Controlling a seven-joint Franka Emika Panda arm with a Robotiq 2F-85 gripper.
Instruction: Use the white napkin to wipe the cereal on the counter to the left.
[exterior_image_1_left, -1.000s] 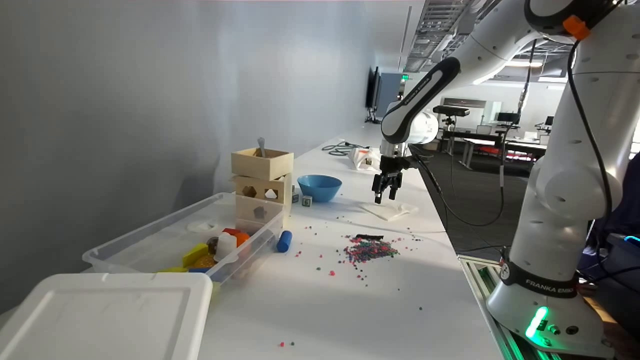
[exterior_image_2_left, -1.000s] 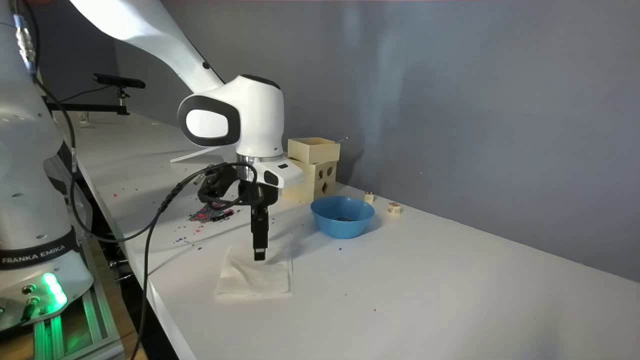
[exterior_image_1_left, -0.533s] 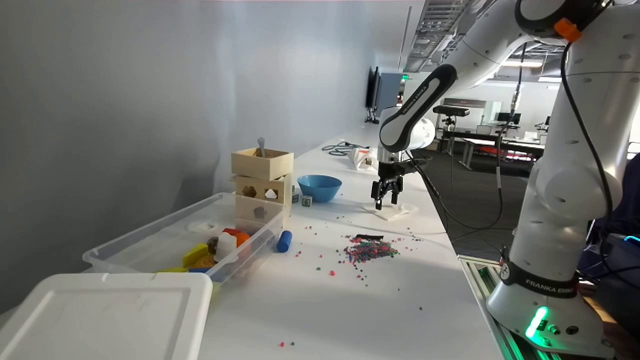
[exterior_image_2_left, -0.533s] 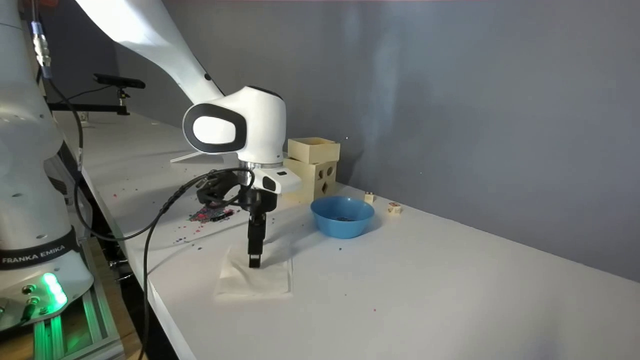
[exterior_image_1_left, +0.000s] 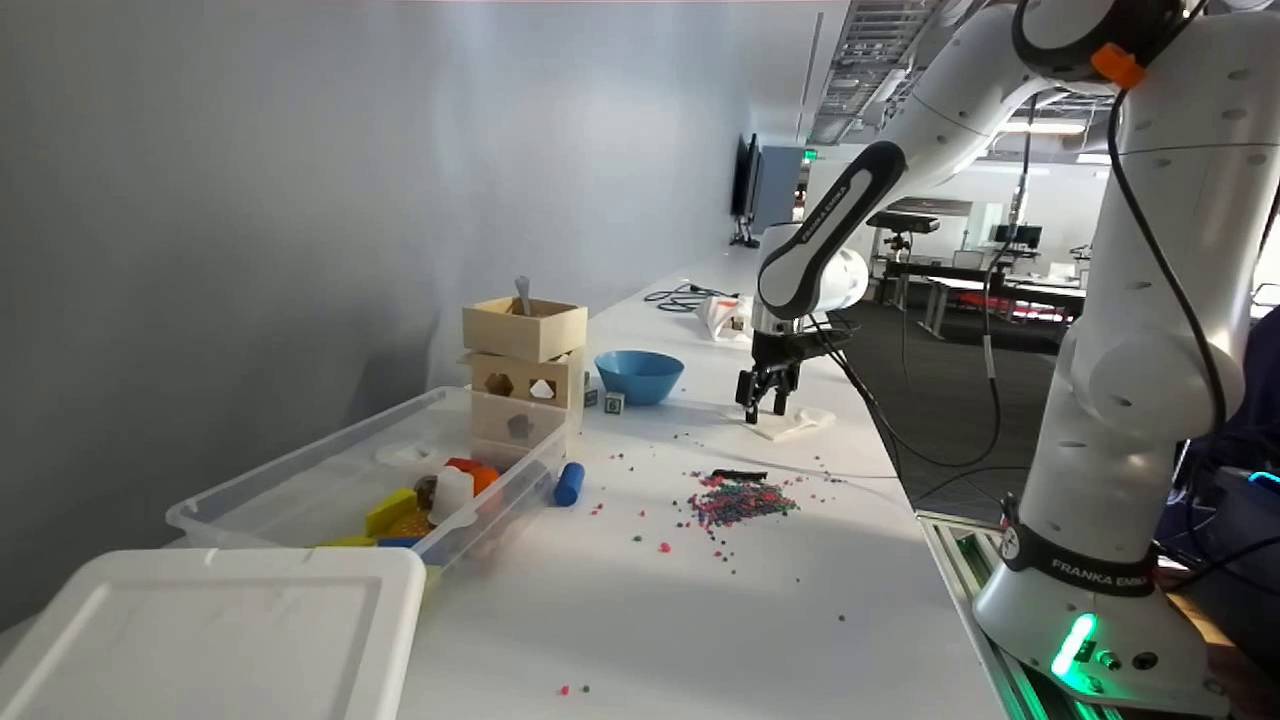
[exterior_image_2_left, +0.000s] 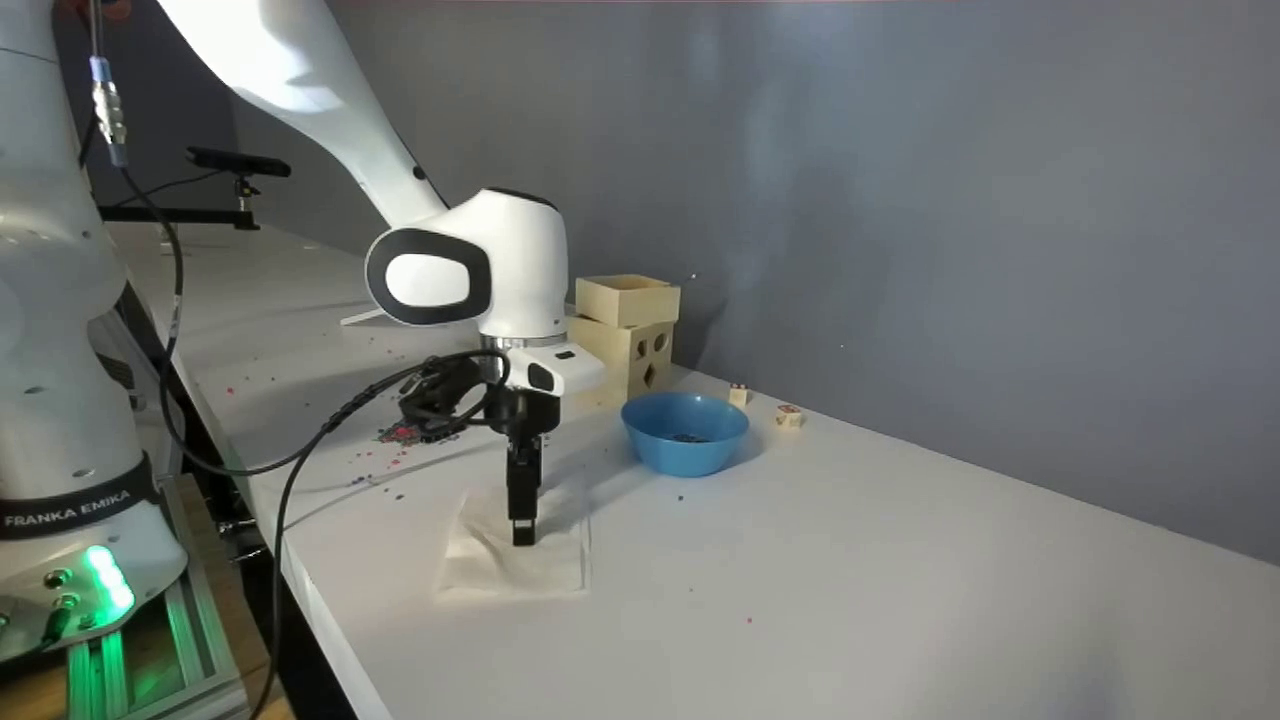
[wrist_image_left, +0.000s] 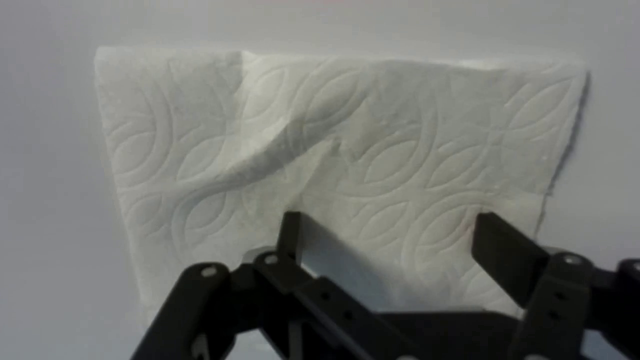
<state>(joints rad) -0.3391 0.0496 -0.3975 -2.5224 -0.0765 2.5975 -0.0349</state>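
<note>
Hand (wrist_image_left: 390, 235) spread wide, gripping nothing, down at white paper napkin (wrist_image_left: 430, 150): squarish, loop-embossed, diagonally creased, lying on tabletop (exterior_image_2_left: 900, 580); upper edge crosswise in wrist view; contact, long axis unclear.

embossed paper napkin (wrist_image_left: 340, 167), smooth counter (exterior_image_2_left: 850, 580), wooden box (exterior_image_1_left: 520, 335)

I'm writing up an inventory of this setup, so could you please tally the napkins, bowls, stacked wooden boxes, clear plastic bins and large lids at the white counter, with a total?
White napkin: 1
Blue bowl: 1
Stacked wooden boxes: 2
Clear plastic bin: 1
Large white lid: 1
Total: 6
</note>
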